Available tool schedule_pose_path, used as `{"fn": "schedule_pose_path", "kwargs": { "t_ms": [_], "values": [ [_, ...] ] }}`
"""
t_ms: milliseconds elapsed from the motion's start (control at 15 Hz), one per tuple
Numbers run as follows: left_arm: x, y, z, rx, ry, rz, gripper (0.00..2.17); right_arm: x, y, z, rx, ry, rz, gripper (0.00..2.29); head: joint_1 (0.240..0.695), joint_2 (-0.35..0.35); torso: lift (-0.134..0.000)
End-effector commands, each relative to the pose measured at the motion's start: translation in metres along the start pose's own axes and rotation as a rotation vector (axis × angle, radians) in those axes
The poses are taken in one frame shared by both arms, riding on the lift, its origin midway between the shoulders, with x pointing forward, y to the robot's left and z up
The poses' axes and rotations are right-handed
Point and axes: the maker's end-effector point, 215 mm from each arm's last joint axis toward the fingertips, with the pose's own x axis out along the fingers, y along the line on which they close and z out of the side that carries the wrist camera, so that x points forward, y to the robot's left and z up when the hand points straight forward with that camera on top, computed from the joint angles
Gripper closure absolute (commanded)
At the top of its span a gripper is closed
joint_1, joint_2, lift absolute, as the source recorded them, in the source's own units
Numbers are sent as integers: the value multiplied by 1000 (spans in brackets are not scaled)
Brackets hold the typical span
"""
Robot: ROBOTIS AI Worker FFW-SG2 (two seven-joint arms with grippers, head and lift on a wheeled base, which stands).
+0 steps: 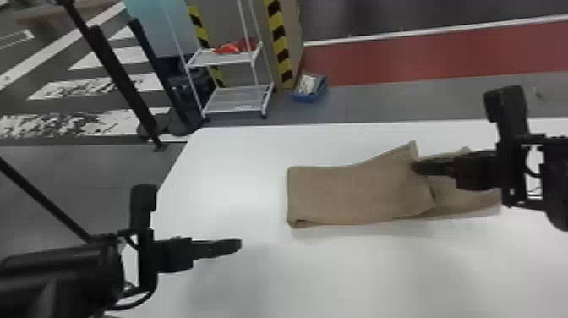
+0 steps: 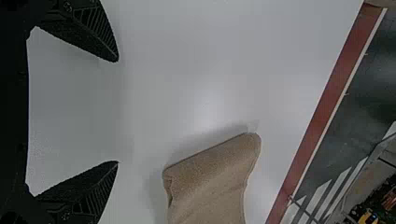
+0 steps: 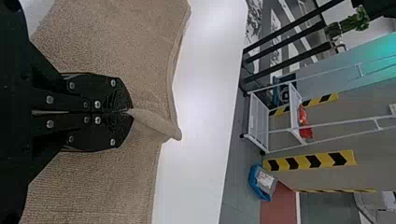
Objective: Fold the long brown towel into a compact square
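The brown towel (image 1: 346, 192) lies on the right half of the white table, a layer folded over at its left and its right part running beneath my right gripper (image 1: 416, 166). In the right wrist view my right gripper (image 3: 128, 112) is shut on a pinched ridge of the towel (image 3: 98, 186). My left gripper (image 1: 236, 245) is over the table's left part, apart from the towel. In the left wrist view my left gripper (image 2: 117, 112) stands open with nothing between its fingers, and the towel's folded end (image 2: 215, 172) lies beyond them.
The white table (image 1: 236, 169) has its left edge beneath the left arm. Past its far edge stand a wire cart (image 1: 236, 99) and a blue bin (image 1: 310, 89) on the floor. Black posts (image 1: 122, 80) rise at the left.
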Motion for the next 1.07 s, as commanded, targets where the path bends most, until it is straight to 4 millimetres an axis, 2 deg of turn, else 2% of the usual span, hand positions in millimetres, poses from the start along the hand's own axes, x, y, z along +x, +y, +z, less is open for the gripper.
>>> {"fn": "schedule_pose_path", "kwargs": {
  "t_ms": [0,67,200,267,333,467,600,800,1000],
  "values": [
    [-2,0,2,4,-1,0,103,-21,-4,23,31,-45,-7,1298,695,286,-125],
    [-2,1,2,3,1,1,103,-24,-11,20,51,-42,-17,1298,695,283,-125],
    [-2,0,2,3,0,-4,103,-18,-20,-4,56,-15,-36,1298,695,273,-125],
    [-1,-1,2,4,1,-8,103,-17,-24,-8,58,-15,-41,1298,695,263,-125],
    [-2,0,2,5,2,-7,103,-21,-28,-7,72,-23,-46,1298,695,259,-125],
    [-4,2,1,9,6,-3,103,-40,-35,12,98,-58,-61,1298,695,253,-125],
    [-4,2,1,10,8,-6,103,-50,-55,10,125,-68,-98,1298,695,238,-125],
    [-3,0,1,14,10,-9,103,-43,-69,-3,134,-46,-119,1298,695,213,-125],
    [-5,3,2,18,11,-4,103,-49,-70,6,145,-63,-119,1298,695,198,-125]
  ]
}}
